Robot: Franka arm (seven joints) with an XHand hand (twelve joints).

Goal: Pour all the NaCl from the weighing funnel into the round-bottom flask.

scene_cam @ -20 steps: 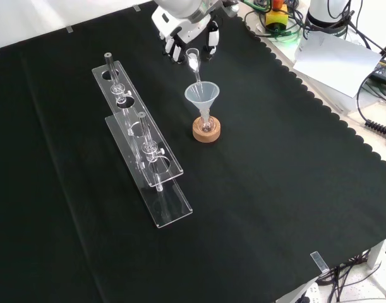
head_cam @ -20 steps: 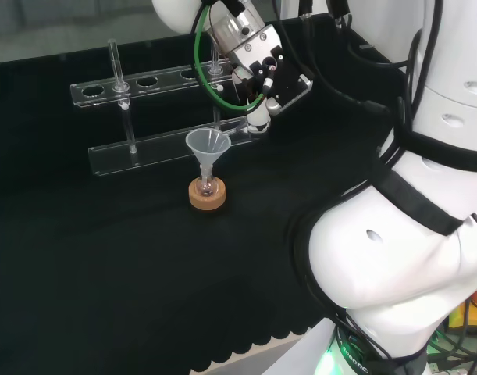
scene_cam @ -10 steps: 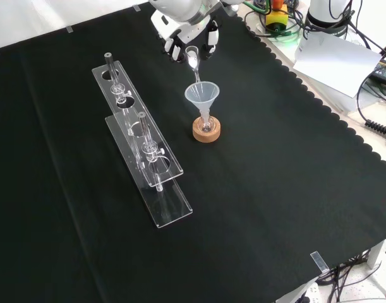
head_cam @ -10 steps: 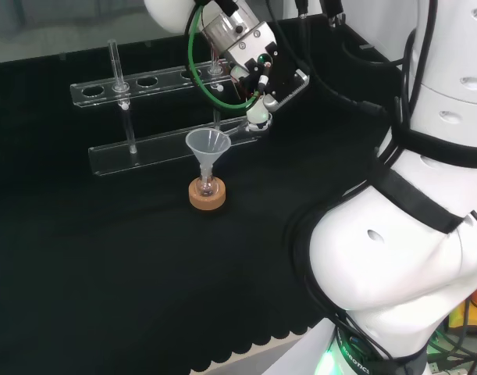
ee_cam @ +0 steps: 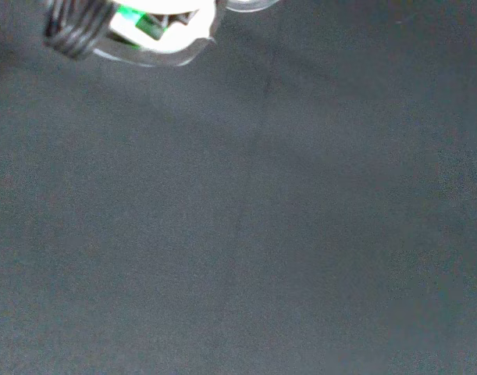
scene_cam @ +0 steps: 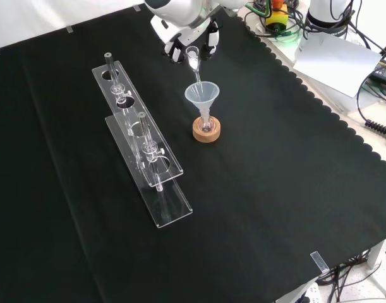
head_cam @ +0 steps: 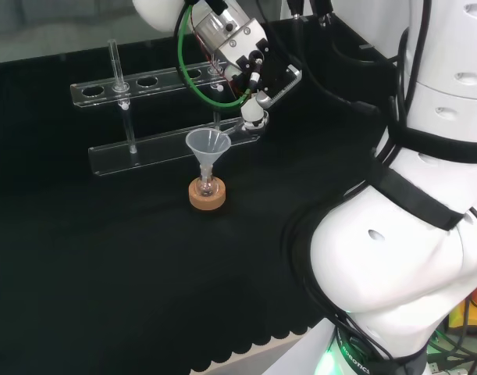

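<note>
Pouring now, I think; salt left to go, can't see how much; near me, round-bottom flask (scene_cam: 206, 126) on cork ring (scene_cam: 206, 131), clear funnel (scene_cam: 202, 95) in its neck; behind, my hand (scene_cam: 191, 33) curled round tipped weighing funnel (scene_cam: 194, 65), spout over clear funnel; tube rack (scene_cam: 142, 142) beside, not blocking.

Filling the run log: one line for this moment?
hand: holds weighing funnel | tilted, spout in conical funnel | round-bottom flask on cork ring

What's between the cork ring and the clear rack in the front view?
Bare black cloth: in the front view nothing stands between the cork ring and the clear rack.
</note>
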